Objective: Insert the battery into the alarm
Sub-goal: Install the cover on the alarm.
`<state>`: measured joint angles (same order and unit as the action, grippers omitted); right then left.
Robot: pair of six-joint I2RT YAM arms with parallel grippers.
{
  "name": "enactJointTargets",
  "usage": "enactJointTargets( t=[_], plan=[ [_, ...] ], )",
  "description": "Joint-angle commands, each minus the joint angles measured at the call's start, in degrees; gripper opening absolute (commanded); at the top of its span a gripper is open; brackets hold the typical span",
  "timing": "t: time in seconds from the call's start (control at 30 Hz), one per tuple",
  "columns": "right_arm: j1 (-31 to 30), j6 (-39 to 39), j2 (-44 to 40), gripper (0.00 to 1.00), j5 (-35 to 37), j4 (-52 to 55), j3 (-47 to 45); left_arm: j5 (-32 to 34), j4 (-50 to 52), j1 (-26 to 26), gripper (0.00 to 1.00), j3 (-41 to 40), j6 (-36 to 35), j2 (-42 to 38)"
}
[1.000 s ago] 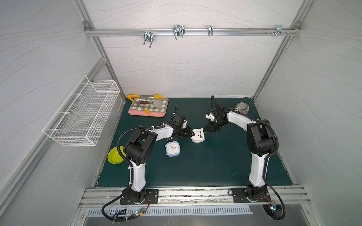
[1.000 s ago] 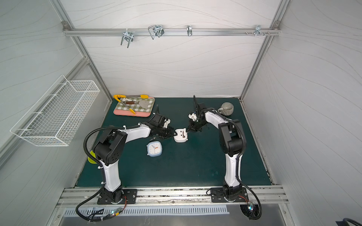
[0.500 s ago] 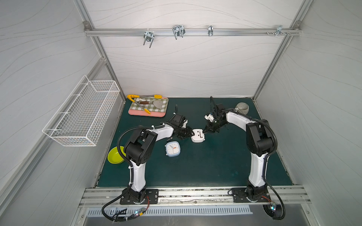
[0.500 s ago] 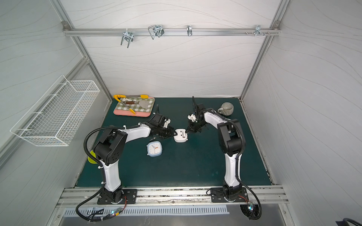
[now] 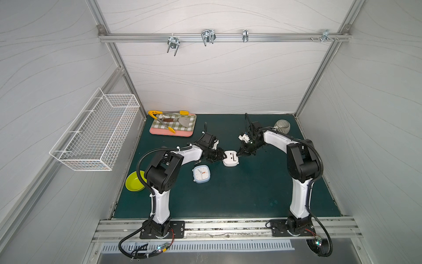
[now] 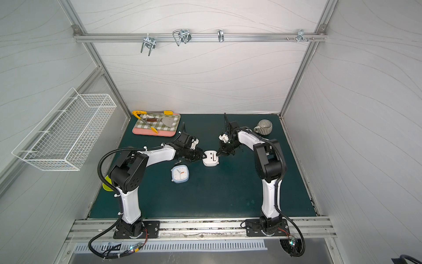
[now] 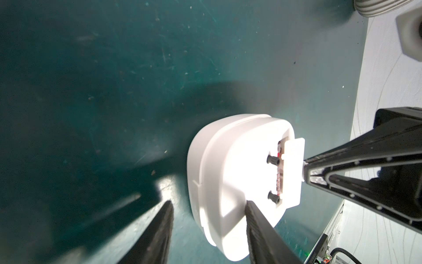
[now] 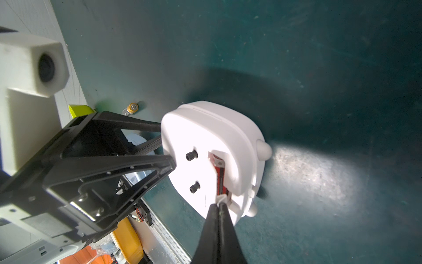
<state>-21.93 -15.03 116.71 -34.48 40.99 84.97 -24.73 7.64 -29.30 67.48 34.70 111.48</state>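
The white alarm (image 5: pixel 230 158) (image 6: pixel 210 158) lies face down on the green mat, back side up. A red and black battery (image 8: pixel 219 173) sits in its open compartment, and the white cover (image 7: pixel 293 173) stands ajar over it. My right gripper (image 8: pixel 218 204) (image 5: pixel 238 155) is shut, its tips against the cover's small tab. My left gripper (image 7: pixel 208 203) (image 5: pixel 222 156) is open at the alarm's opposite edge. One of its fingers (image 7: pixel 253 219) lies on the alarm's back, and the other stands apart over the mat. A second battery (image 8: pixel 132 107) (image 5: pixel 197 162) lies loose beside the left arm.
A blue clock (image 5: pixel 201 173) lies face up just in front of the left gripper. At the back left is a pink tray (image 5: pixel 159 132) with utensils, and a grey mug (image 5: pixel 282 126) stands at the back right. A yellow-green bowl (image 5: pixel 134 184) lies to the left of the left arm, and a wire basket (image 5: pixel 96 134) hangs on the left wall.
My right gripper has come down and slightly left until its tips reach the alarm's edge. The left arm and the alarm have stayed put.
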Motion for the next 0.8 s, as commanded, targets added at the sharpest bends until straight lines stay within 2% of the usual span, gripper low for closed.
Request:
enactJointTargets(
  t=[0.0, 0.77],
  plan=[
    [-0.57, 0.44, 1.32, 0.0, 0.0, 1.73, -0.63, 0.23, 0.97, -0.14, 0.53, 1.83, -0.24, 1.02],
    [-1.01, -1.75, 2.2, 0.0, -2.01, -0.6, -1.29, -0.04, 0.89, -0.14, 0.53, 1.92, -0.03, 1.32]
  ],
)
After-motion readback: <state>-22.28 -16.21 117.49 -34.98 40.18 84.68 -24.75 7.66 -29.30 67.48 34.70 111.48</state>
